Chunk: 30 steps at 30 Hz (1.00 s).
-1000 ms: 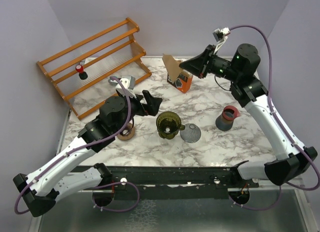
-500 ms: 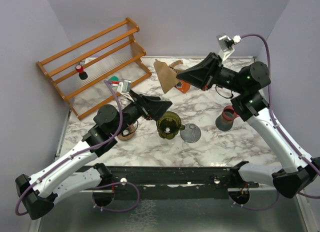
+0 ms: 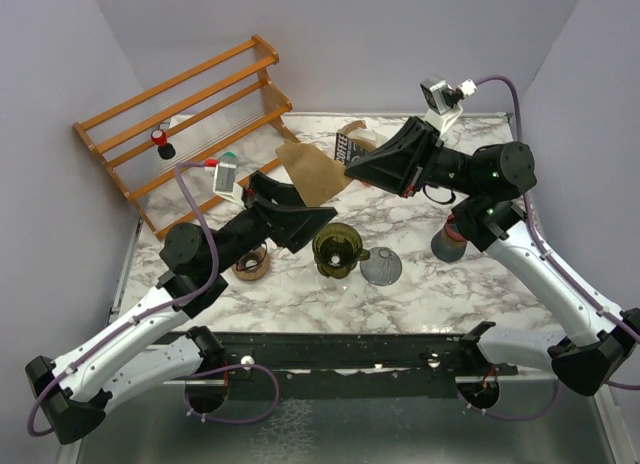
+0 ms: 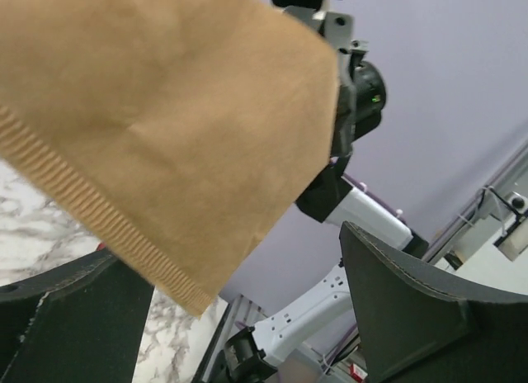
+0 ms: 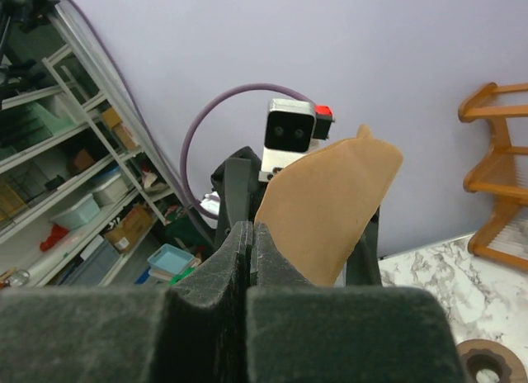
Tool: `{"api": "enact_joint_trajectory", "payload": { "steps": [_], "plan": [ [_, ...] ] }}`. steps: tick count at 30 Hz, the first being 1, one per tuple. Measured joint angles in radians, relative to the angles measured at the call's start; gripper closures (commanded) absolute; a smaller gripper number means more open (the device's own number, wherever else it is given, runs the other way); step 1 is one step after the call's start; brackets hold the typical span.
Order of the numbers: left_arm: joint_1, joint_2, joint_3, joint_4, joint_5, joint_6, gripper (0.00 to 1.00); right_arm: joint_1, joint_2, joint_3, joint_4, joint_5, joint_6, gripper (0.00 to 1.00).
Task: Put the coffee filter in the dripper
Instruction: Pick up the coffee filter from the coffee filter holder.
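A brown paper coffee filter (image 3: pixel 308 170) hangs in the air above the table's middle, pinched at one edge by my right gripper (image 3: pixel 350 165), which is shut on it. In the right wrist view the filter (image 5: pixel 328 208) sticks up past the closed gripper (image 5: pixel 252 238). My left gripper (image 3: pixel 296 210) is open and tilted upward just below the filter. In the left wrist view the filter (image 4: pixel 157 111) fills the top left, and its lower corner dips between the spread fingers (image 4: pixel 412 309). The olive glass dripper (image 3: pixel 337 249) stands on the table below, empty.
A grey cone (image 3: pixel 381 267) lies right of the dripper. A dark cup with a red rim (image 3: pixel 455 234) stands at the right. A wooden ring (image 3: pixel 250 264) lies left of the dripper. A filter box (image 3: pixel 350 144) and a wooden rack (image 3: pixel 190 134) are at the back.
My right gripper has carried the filter left and higher, away from the box toward my left gripper. My left gripper has risen and tilted up under the filter.
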Motion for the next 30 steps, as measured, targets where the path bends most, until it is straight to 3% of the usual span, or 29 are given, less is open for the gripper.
{"api": "enact_joint_trajectory", "payload": {
  "steps": [14,25,28,30],
  "plan": [
    [0.000,-0.049,0.000,0.078,0.067,-0.003,0.48,0.017,-0.031,-0.069,0.050,0.026,0.017,0.99],
    [0.000,-0.051,0.000,0.080,0.074,-0.002,0.66,0.018,-0.075,-0.101,0.051,0.054,0.009,0.99],
    [0.000,-0.048,0.000,0.080,0.076,-0.002,0.77,0.018,-0.088,-0.111,0.051,0.068,0.007,0.99],
    [0.000,-0.044,0.000,0.080,0.079,-0.003,0.92,0.018,-0.093,-0.116,0.051,0.074,0.007,0.99]
  ]
}}
